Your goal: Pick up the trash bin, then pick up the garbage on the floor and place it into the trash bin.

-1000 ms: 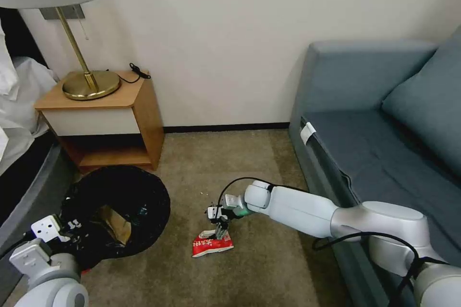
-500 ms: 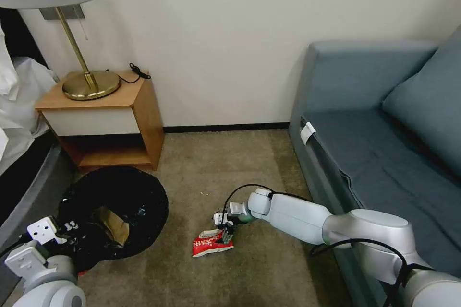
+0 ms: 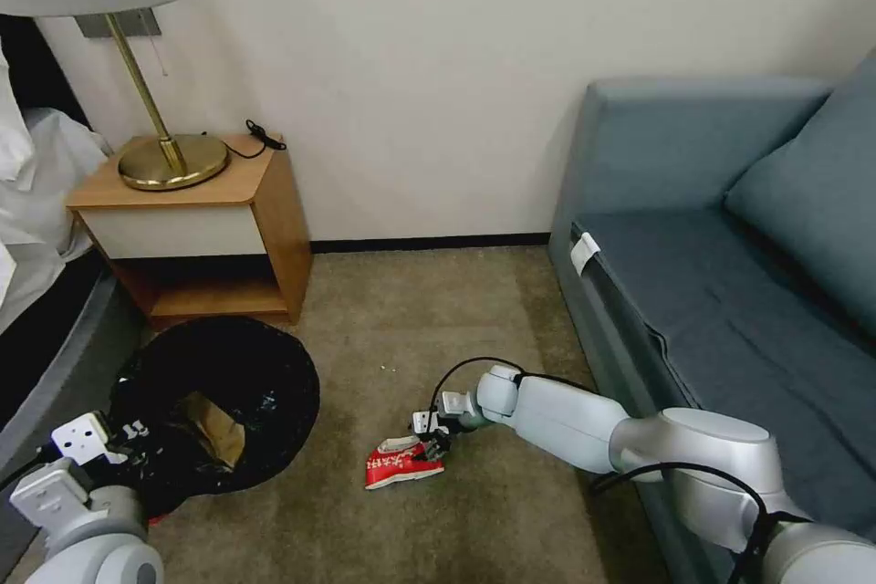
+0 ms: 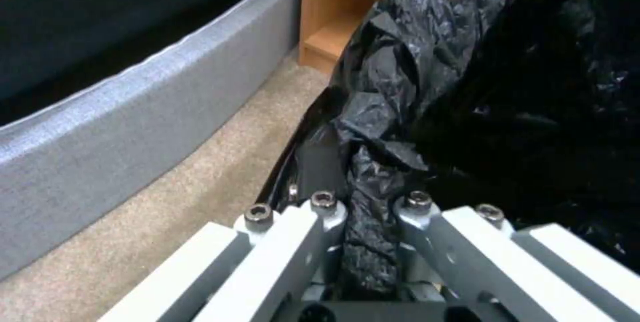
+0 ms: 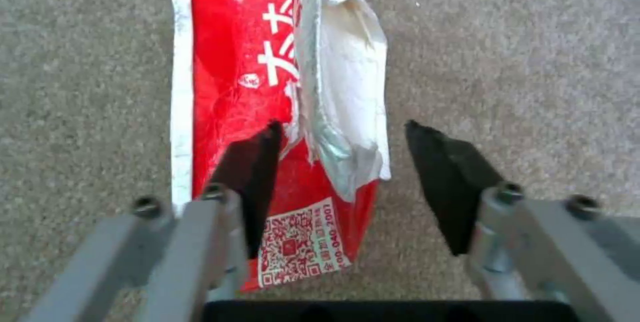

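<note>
The trash bin (image 3: pixel 219 383), lined with a crinkly black bag, hangs tilted at lower left, a brown paper wrapper (image 3: pixel 215 424) lying inside. My left gripper (image 3: pixel 135 434) is shut on its bag-covered rim; the left wrist view shows the gripper (image 4: pixel 370 202) pinching the black fold of the trash bin (image 4: pixel 520 86). On the floor (image 3: pixel 420 319) lies the garbage, a crumpled red-and-white packet (image 3: pixel 401 465). My right gripper (image 3: pixel 429 443) is low over its near end. Seen from the right wrist, that gripper (image 5: pixel 343 131) stands open, its black pads either side of the packet's (image 5: pixel 227 86) raised white flap.
A wooden nightstand (image 3: pixel 228 228) with a brass lamp (image 3: pixel 173 160) stands behind the bin. The bed's grey base (image 4: pixel 133 126) runs along the left. A blue sofa (image 3: pixel 730 274) borders the right side. Bare carpet lies between them.
My right gripper has come down and slightly right, from above the packet to straddling its flap at floor level. The bin in my left gripper shifted a little.
</note>
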